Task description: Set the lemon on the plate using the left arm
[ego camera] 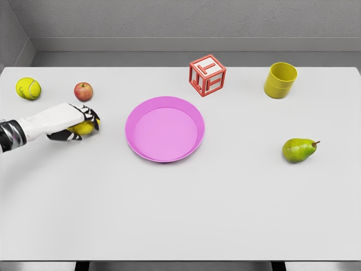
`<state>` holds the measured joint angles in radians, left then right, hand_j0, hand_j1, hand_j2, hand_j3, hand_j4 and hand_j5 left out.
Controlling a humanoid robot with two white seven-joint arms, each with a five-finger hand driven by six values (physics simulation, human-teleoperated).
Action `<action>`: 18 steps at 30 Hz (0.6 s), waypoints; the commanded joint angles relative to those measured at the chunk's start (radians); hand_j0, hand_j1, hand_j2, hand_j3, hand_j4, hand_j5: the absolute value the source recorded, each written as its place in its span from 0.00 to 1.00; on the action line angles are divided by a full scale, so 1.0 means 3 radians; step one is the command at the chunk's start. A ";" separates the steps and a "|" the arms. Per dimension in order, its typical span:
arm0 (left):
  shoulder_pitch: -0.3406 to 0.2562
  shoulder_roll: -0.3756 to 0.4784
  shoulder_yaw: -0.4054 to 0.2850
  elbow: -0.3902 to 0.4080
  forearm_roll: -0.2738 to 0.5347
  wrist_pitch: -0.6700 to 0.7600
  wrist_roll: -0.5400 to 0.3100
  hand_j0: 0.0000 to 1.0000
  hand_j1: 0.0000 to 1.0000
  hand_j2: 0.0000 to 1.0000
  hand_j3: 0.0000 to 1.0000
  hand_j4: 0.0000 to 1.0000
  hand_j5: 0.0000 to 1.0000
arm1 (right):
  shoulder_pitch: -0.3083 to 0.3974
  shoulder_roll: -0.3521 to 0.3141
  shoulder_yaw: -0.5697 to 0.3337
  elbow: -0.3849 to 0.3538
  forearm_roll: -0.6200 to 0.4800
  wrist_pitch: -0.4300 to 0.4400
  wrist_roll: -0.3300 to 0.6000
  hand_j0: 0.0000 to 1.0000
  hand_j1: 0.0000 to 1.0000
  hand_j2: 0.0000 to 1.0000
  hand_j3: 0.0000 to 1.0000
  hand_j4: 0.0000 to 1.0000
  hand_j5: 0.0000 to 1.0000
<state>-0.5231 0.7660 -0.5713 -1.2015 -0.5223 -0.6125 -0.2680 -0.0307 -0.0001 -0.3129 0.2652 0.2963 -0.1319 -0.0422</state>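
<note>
From my remote station I read the left hand (pixel 76 121) reaching in from the desk's left edge, its fingers (pixel 90 113) curled down over the lemon (pixel 83 128) and closed around it. The lemon sits low against the desk (pixel 180 220) surface near the left edge, toward the far half; whether it is lifted clear I cannot tell. Only its lower and right portions show beneath the fingers: a bright yellow, smooth, rounded skin, darker in shadow under the palm. Just beyond the hand, toward the far edge, stands a red apple (pixel 83 91), and a yellow-green tennis ball (pixel 28 88) lies near the far left corner. The pink plate (pixel 164 153) rests near the desk's centre, apart from the lemon and to its right. A red lettered cube (pixel 207 74) and a yellow cup (pixel 280 79) stand along the far edge. A green pear (pixel 299 149) lies toward the right edge.
</note>
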 commanded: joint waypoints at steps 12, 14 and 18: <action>-0.0082 -0.0007 0.0028 -0.0177 0.0314 0.0005 0.0004 0.49 0.49 0.49 0.49 0.49 0.49 | 0.0000 0.0000 0.0000 0.0001 -0.0001 0.0000 0.0003 1.00 1.00 1.00 1.00 1.00 1.00; -0.0072 -0.0017 0.0018 -0.0331 0.0355 0.0005 0.0004 0.48 0.48 0.48 0.48 0.48 0.48 | 0.0000 0.0000 0.0000 0.0001 -0.0001 0.0000 -0.0003 1.00 1.00 1.00 1.00 1.00 1.00; -0.0072 -0.0022 0.0013 -0.0515 0.0350 0.0005 -0.0001 0.47 0.47 0.47 0.47 0.47 0.47 | 0.0000 0.0000 0.0000 0.0001 -0.0001 0.0000 0.0003 1.00 1.00 1.00 1.00 1.00 1.00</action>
<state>-0.5446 0.7597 -0.5677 -1.3244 -0.4289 -0.6125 -0.2688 -0.0307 -0.0001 -0.3129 0.2652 0.2963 -0.1317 -0.0420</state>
